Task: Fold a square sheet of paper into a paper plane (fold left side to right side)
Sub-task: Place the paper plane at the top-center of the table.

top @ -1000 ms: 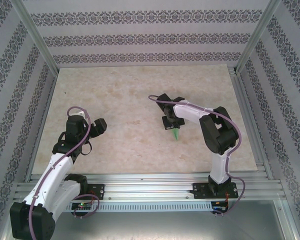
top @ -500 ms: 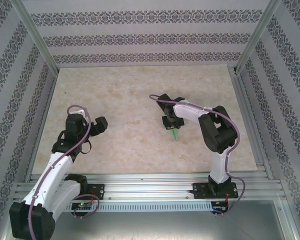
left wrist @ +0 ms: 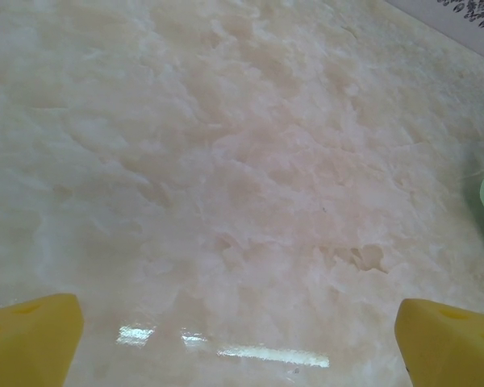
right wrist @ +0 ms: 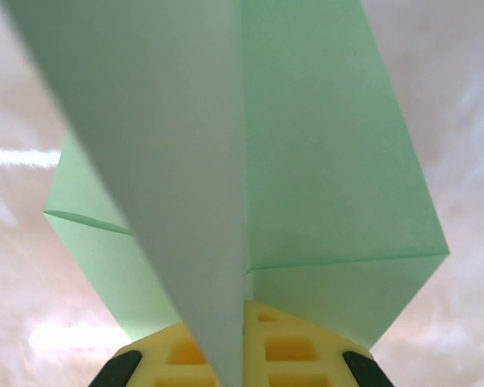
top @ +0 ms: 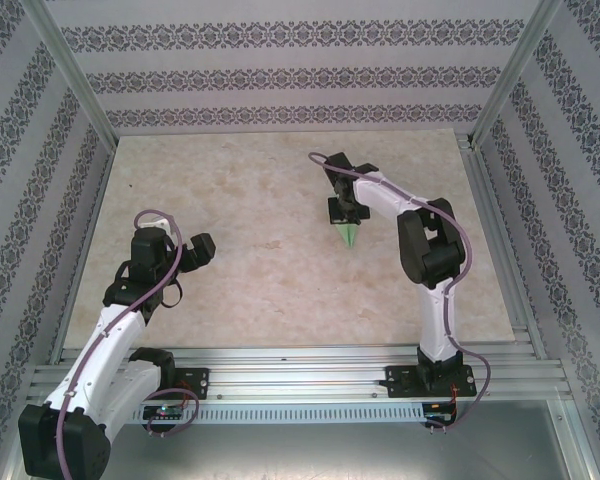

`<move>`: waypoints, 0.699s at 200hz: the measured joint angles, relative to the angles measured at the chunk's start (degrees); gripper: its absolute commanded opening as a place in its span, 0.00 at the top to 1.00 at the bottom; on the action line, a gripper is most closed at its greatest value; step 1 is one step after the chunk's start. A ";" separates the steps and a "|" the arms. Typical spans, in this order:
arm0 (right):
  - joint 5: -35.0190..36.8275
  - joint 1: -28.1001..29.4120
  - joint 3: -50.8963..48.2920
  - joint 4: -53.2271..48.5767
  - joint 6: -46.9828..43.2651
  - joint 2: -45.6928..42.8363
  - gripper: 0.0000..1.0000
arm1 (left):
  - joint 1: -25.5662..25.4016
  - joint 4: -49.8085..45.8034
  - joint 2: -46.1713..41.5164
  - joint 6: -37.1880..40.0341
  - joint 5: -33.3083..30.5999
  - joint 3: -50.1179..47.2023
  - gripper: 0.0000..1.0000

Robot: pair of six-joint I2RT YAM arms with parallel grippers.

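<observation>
**Right arm carries the folded dart toward the far side**

Over the marbled table (top: 260, 300), the right arm (top: 430, 250) has stretched away from its base, so the right gripper (top: 345, 210) now sits farther back than a second ago. Its jaws are pinched narrow on the central fold of the paper plane (top: 349, 235), whose pointed end aims at the near edge. The left gripper (top: 195, 250) stays parked near left, spread wide and empty. The creasing looks finished, so this reads as moving the plane, not folding it.
</observation>
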 measured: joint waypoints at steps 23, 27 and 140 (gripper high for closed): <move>-0.61 -1.73 9.90 -1.88 -0.76 5.75 0.94 | 0.00 -0.44 0.17 0.09 -0.42 0.11 0.00; -0.66 -2.01 11.54 -2.16 -1.01 6.82 0.94 | 0.00 -0.50 0.24 0.13 -0.44 0.11 0.00; -3.41 -6.60 40.61 -14.45 -6.16 25.70 0.85 | 0.00 -1.90 2.21 0.26 0.33 1.14 0.00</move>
